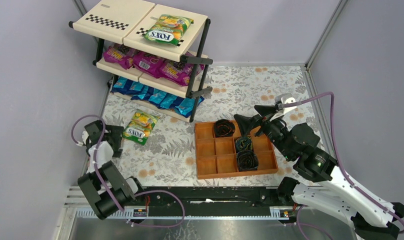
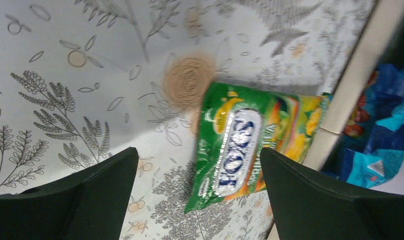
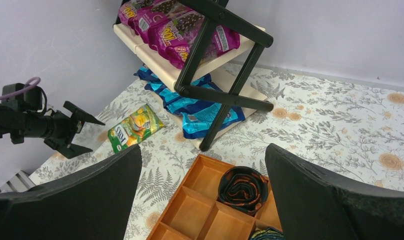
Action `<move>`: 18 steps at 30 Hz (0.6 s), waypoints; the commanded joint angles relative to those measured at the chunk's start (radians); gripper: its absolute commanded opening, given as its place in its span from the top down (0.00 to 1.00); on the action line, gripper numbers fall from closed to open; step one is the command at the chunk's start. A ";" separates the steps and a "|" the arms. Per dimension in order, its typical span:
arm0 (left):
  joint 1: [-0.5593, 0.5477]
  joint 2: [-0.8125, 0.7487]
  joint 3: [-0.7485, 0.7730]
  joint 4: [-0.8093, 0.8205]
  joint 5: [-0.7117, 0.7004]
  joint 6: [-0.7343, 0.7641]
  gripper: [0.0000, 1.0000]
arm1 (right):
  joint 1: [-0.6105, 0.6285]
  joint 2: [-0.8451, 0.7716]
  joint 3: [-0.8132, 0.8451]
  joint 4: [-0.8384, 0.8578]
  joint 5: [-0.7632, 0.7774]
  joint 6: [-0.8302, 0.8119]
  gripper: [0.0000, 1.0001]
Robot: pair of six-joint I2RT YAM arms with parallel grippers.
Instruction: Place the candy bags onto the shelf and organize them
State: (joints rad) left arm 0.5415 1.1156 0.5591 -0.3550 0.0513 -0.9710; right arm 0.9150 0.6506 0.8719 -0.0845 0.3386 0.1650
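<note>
The left hand (image 1: 117, 138) is spread wide and holds nothing. It points at a green-yellow candy bag (image 2: 250, 145) that lies flat on the flower-printed desk (image 1: 250, 85), just in front of the shelf (image 1: 110, 17). In the left wrist view one corner of this bag is hidden behind the shelf's cream bottom edge. Its white label reads "FOX'S"; the smaller print is blurred.

A second green-yellow FOX'S bag (image 1: 168, 29) lies on the shelf's top tier. Magenta-purple bags (image 1: 150, 61) fill the middle tier, their yellow lettering cut off by the black posts. Blue bags (image 1: 155, 95) crowd the bottom tier, their print too small to read.

The right hand (image 1: 249, 119), also wide and empty, hangs farther from the shelf, over an orange-brown tray (image 1: 215, 147) holding three dark coiled rolls (image 1: 223, 128).
</note>
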 commanded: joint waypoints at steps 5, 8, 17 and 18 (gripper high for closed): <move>0.073 0.087 -0.088 0.170 0.208 0.069 0.01 | -0.002 0.003 -0.011 0.031 0.007 -0.004 0.00; 0.074 0.081 -0.133 0.190 0.195 0.067 0.01 | -0.003 0.016 -0.014 0.045 -0.002 -0.002 0.00; 0.075 0.210 -0.195 0.268 0.346 0.072 0.07 | -0.003 0.050 -0.010 0.061 -0.022 0.005 0.00; 0.074 0.208 -0.202 0.268 0.356 0.068 0.08 | -0.002 0.053 -0.010 0.063 -0.022 0.005 0.00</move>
State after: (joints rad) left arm 0.6155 1.2572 0.4316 -0.0139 0.3595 -0.9283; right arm 0.9150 0.7013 0.8631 -0.0765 0.3286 0.1654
